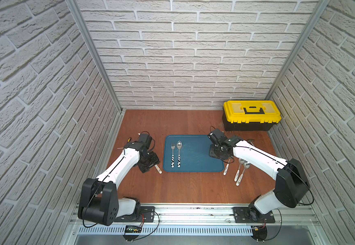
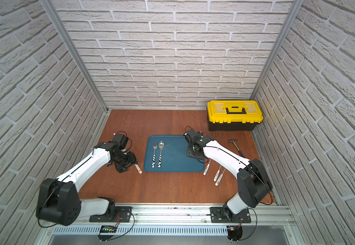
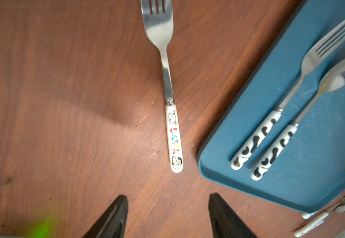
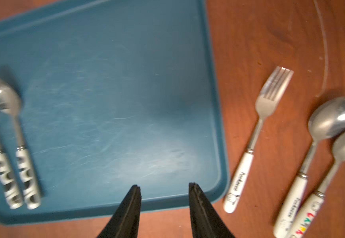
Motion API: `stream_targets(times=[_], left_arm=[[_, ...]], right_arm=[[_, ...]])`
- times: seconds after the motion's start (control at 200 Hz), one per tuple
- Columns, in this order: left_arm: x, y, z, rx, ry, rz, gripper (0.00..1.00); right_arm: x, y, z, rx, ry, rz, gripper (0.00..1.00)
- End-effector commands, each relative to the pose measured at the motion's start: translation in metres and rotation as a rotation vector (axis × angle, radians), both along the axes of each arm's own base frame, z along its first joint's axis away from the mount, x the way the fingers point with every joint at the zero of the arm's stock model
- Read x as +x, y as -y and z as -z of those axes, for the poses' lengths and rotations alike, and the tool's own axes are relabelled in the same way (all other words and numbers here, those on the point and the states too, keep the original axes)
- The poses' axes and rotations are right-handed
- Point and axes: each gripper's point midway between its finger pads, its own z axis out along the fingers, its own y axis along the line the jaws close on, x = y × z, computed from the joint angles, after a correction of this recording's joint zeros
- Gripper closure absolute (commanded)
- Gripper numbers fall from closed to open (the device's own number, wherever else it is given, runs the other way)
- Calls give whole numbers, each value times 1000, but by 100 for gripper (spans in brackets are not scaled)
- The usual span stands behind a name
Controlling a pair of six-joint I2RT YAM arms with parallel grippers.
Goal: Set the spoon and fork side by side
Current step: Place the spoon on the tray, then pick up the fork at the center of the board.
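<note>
Two grippers show parted jaws with nothing between them. The left gripper (image 3: 168, 195) hangs over the bare brown wooden table (image 3: 64, 103), just beside a corner of the teal rectangular plastic tray (image 1: 195, 161). The right gripper (image 4: 165, 185) hangs above the tray's empty side.

On the tray's other side lie the steel fork with a black-and-white blotched handle (image 1: 173, 152) and the steel spoon with a matching blotched handle (image 1: 179, 151). They are parallel and close together, with heads toward the back wall and handle ends about level. The pair reads as already set, but the step in hand is probably reaching for the loose fork left of the tray.

To do that well, the left arm should line up with the handle before it goes down, with jaws kept apart. The left arm should then grip the loose steel fork with a white cartoon-printed handle (image 3: 167, 82) below it, and neither arm should clip the tray rim, since a knock there would skew the pair.

Counted:
- **Forks:** three, with one on the tray, one on the table to its left, and a white-handled steel fork (image 4: 254, 138) to its right.
- **Spoons:** three, with one on the tray and two white-handled steel spoons (image 4: 332, 118) off to the right.
- **Other things:** one tray, one yellow-lidded black toolbox (image 1: 251, 115), one hammer and one yellow-handled screwdriver.
</note>
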Motion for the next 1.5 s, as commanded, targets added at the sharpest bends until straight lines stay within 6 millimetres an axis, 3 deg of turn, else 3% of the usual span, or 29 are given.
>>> stream_targets(times=[0.0,0.165,0.43,0.71,0.97,1.13,1.495], left_arm=[[2,8,10,18,-35,15,33],[-3,6,28,61,-85,18,33],[13,8,50,55,-97,4,38],[4,8,69,61,-184,10,40],[-8,1,69,100,-233,45,52],[-17,-2,63,108,-250,73,54],[-26,-9,60,135,-265,117,66]], right_arm=[[-5,14,-4,-3,35,-8,56],[-10,25,7,29,-2,16,57],[-10,26,7,40,8,12,57],[-15,30,9,49,19,25,57],[-16,31,12,62,23,32,58],[-15,29,14,77,24,29,58],[-14,26,17,100,27,28,59]])
